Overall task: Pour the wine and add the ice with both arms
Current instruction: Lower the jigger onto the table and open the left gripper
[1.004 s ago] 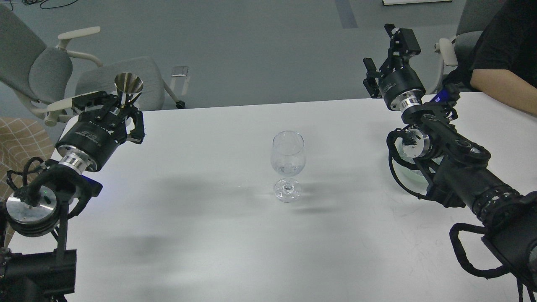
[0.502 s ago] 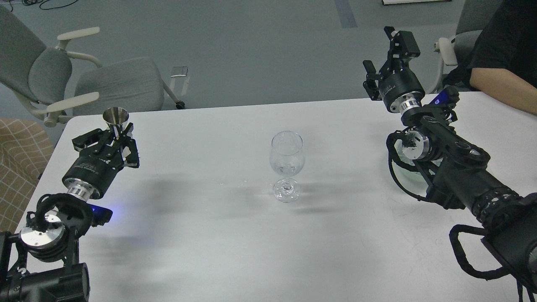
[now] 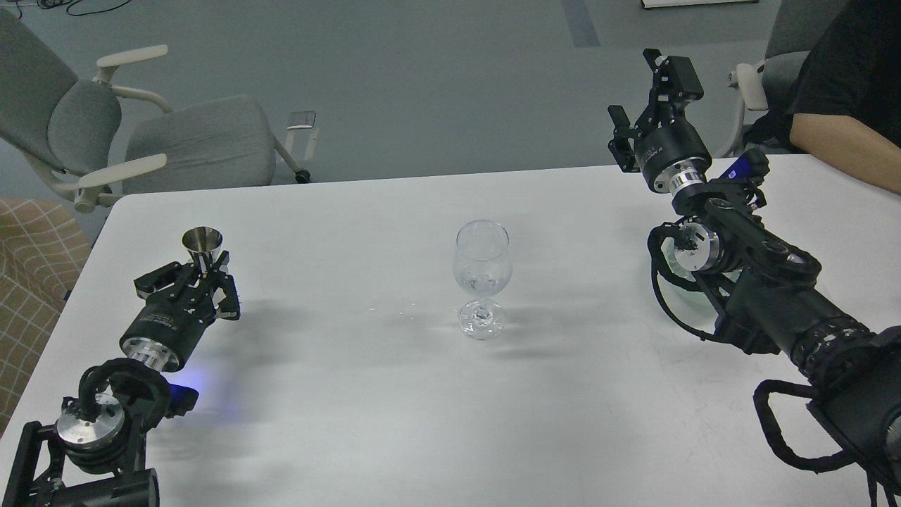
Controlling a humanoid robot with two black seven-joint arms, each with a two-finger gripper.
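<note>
The left gripper (image 3: 204, 271) is closed around the stem of a small metal cup (image 3: 202, 241), upright, low near the table (image 3: 366, 394). It should release only once the cup stands flat. The right gripper (image 3: 651, 95) hangs empty, jaws apart. The wine glass (image 3: 482, 271) stands centre; ice seems inside, unclear.

One wine glass (image 3: 482, 271), one steel jigger (image 3: 202, 245), two chairs (image 3: 141, 134), one table (image 3: 394, 394)

The right arm (image 3: 767, 282) hides most of a clear dish (image 3: 677, 273) near the tabletop's (image 3: 352, 394) right edge. The seated person (image 3: 845, 91) is cut off at the picture's edge. The wine glass's (image 3: 482, 271) contents are too small to tell.
</note>
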